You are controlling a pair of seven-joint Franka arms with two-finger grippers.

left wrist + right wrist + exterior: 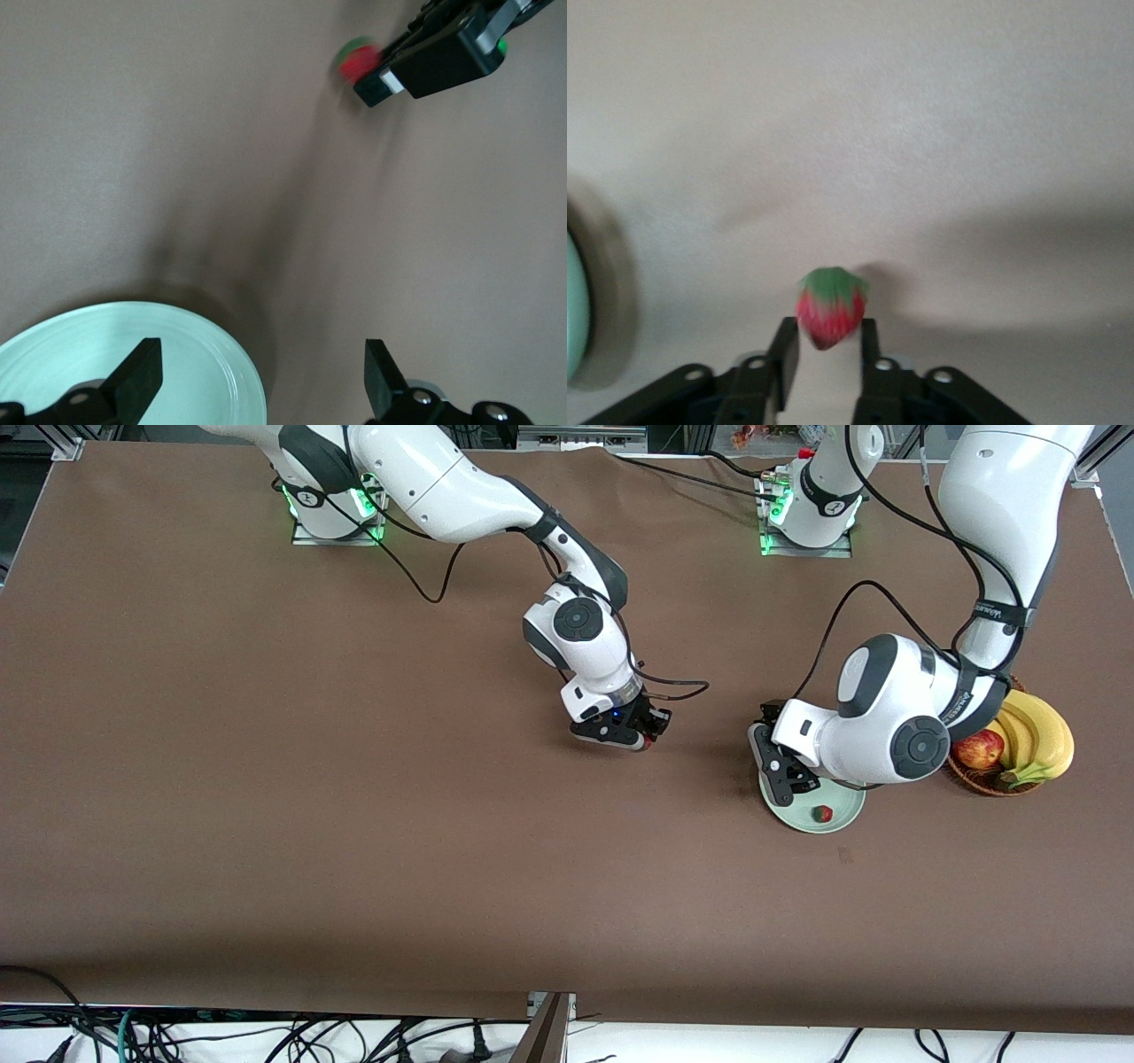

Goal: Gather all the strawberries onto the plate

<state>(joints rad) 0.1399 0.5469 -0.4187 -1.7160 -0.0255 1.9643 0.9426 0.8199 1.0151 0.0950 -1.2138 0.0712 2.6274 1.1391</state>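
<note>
Starting at the right arm's end of the brown worktop [266, 779], we are finding bare cloth up to the middle. There the right end effector [653, 731] is sitting low over the worktop, its two fingers [786, 351] standing close on either side of a strawberry [830, 307]; the berry is lying between the fingertips with its green top pointing away from the wrist. We are reading this as a grip on the berry, though we cannot tell how firmly the fingers are pressing.

Moving toward the left arm's end, we are seeing the left end effector [781, 775] hanging over the edge of the plate [842, 819], its fingers [137, 376] spread wide apart and carrying nothing. A second strawberry [823, 813] is lying on the plate, on the side nearer the front camera.

Beside the plate, nearer the left arm's end, a wicker basket [979, 779] is holding a red apple [977, 749] and bananas [1036, 735].
</note>
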